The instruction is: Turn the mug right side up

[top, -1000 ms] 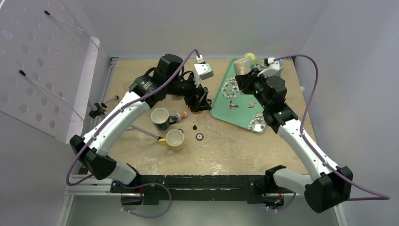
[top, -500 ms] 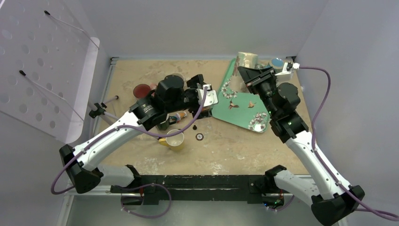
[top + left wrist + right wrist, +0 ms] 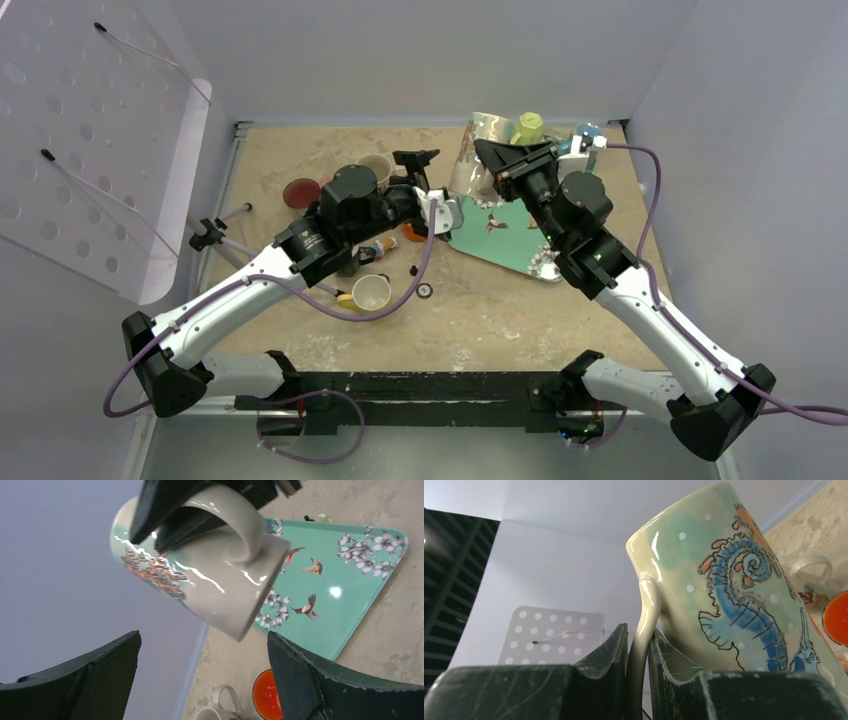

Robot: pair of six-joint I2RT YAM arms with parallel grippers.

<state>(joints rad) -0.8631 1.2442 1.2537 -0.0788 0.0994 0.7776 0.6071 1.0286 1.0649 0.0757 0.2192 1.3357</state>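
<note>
The right gripper [image 3: 638,647] has its jaws clenched tight on the thin handle of the mug [image 3: 724,595]. The mug hangs in the air in front of those jaws. It is tipped on a slant, not straight up and not straight down. I cannot tell for sure which end is the open one.

The left gripper [image 3: 202,640] has its jaws spread wide and holds nothing. The mug sits just ahead of them, and they do not touch it.

Under the mug and past it lies the green tray [image 3: 350,580] with birds and flowers. A small orange cup [image 3: 265,700] is below the left jaws, down on the tabletop [image 3: 480,310].

I think the job now is to roll the mug until its open end faces up. The handle is skinny, so the mug could swing or slip. The squeeze should stay firm and the turn should be slow. Then it can go down flat on a bare spot, away from the other cups.
</note>
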